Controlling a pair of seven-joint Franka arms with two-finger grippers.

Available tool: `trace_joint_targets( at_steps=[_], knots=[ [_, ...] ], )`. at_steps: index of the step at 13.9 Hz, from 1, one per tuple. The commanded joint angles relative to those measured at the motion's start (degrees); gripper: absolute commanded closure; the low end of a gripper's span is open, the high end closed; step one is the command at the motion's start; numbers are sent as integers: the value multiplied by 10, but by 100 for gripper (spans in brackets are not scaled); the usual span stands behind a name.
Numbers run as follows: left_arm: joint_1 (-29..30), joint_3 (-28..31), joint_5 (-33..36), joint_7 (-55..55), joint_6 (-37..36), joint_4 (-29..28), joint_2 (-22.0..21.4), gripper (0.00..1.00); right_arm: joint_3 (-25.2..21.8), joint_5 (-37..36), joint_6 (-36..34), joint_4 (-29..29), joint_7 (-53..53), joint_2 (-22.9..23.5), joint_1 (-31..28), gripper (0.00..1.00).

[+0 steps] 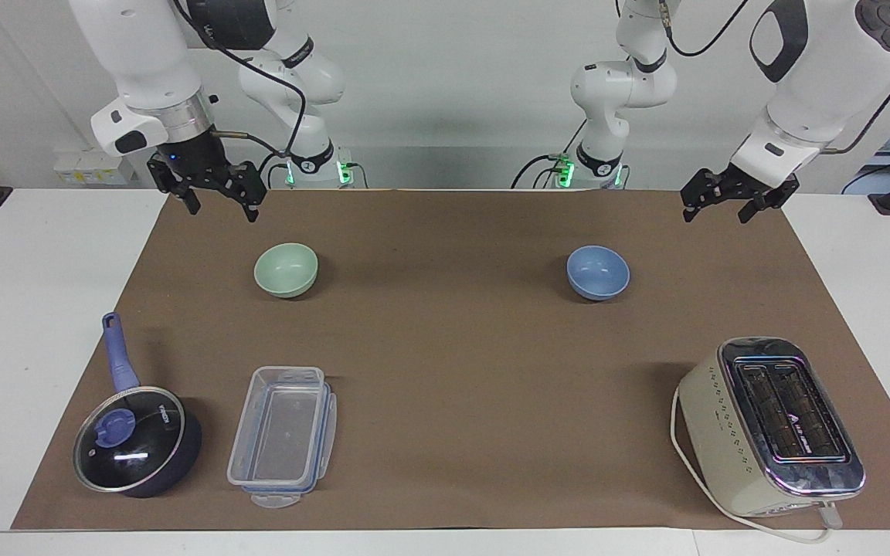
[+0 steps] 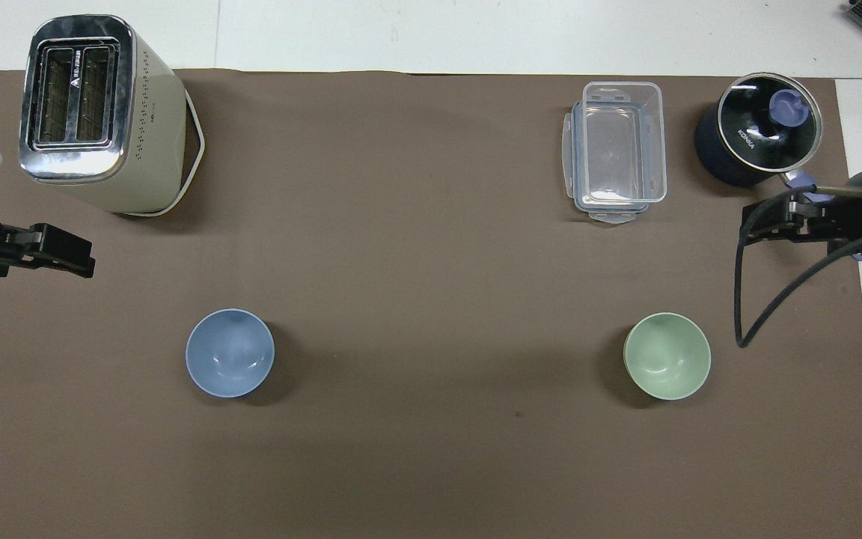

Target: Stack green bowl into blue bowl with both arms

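The green bowl (image 1: pixel 286 269) stands upright and empty on the brown mat toward the right arm's end; it also shows in the overhead view (image 2: pixel 667 356). The blue bowl (image 1: pixel 598 272) stands upright and empty toward the left arm's end, about as near to the robots as the green one, and shows from above (image 2: pixel 230 352). My right gripper (image 1: pixel 221 207) hangs open and empty in the air, apart from the green bowl; it also shows from above (image 2: pixel 756 224). My left gripper (image 1: pixel 715 212) hangs open and empty, apart from the blue bowl; it too shows from above (image 2: pixel 83 258).
A cream toaster (image 1: pixel 773 425) stands farther from the robots at the left arm's end. A clear plastic container (image 1: pixel 283 434) and a dark lidded pot with a blue handle (image 1: pixel 136 440) stand farther from the robots than the green bowl. The brown mat (image 1: pixel 453 363) covers the table.
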Motion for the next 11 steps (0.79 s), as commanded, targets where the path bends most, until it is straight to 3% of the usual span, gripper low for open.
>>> trace_joint_targets(
  at_steps=[1,5,11],
  knots=[
    [6,-5,9,3,0,7,0,0,2,5,9,-14,3,-11,-7,0],
    [8,-5,9,4,7,-11,-9,0,1,5,9,-15,3,-11,-8,0],
    [7,-6,7,1,120,-171,-80,0,2,5,9,-15,3,-11,-9,0]
  ],
)
